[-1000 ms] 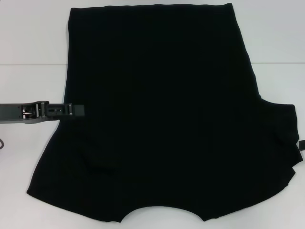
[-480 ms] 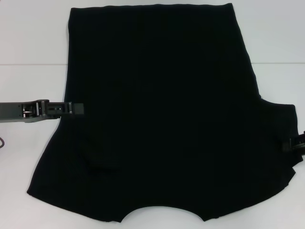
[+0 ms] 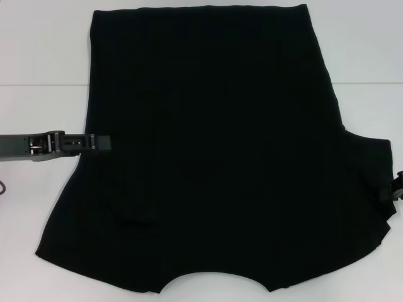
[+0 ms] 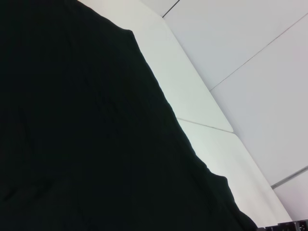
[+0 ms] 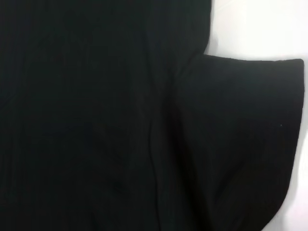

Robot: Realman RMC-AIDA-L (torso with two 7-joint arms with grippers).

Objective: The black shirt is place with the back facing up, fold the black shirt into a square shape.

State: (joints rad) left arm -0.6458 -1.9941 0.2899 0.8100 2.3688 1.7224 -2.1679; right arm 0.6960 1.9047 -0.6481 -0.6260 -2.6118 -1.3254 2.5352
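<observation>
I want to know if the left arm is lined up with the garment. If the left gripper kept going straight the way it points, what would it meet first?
Probably the black shirt: the left gripper points inward at its left edge. Height above the fabric is unclear.

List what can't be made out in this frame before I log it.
- Left end effector: head view, its tips blend into the large black soft-fabric shirt.
- Right end effector: head view, cut off by the frame edge.
- Shirt's neckline: head view, partly cropped by the lower edge.
</observation>
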